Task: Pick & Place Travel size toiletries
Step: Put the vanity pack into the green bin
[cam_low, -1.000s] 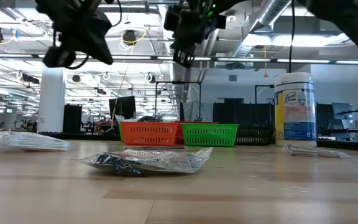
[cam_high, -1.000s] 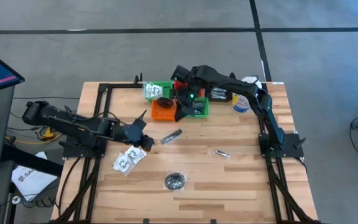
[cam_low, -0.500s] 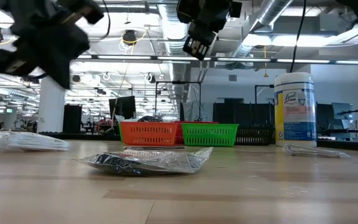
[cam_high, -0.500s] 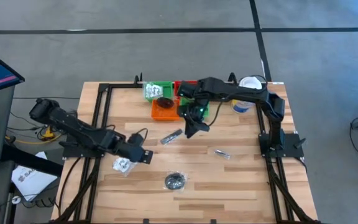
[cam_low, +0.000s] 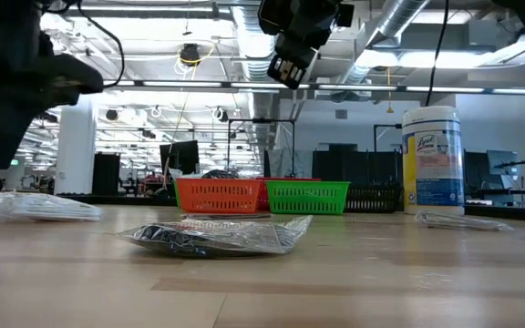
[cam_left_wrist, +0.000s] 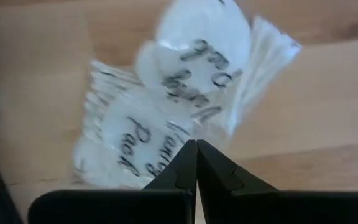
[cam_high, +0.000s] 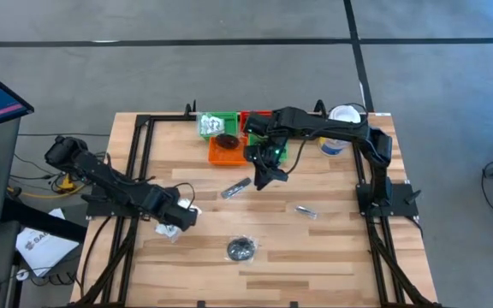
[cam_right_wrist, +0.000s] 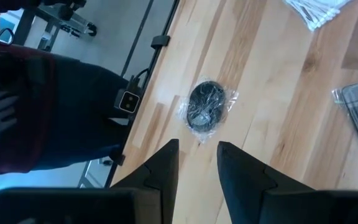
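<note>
The wooden table (cam_high: pixel 332 248) carries the trays; the orange tray (cam_high: pixel 223 152) serves as landmark. Well in front of it and out toward the left arm's side, the left gripper (cam_high: pixel 181 217) sits with fingers clenched directly over the clear packet (cam_left_wrist: pixel 185 93); contact is hard to judge. Closed fingers may shove or crease it. Just beside the tray, the right gripper (cam_high: pixel 264 177) hovers partly parted, empty, near the dark bar.

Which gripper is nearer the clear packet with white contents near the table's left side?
Left. The left gripper is right at the clear packet; the right gripper hangs mid-table by the trays.
</note>
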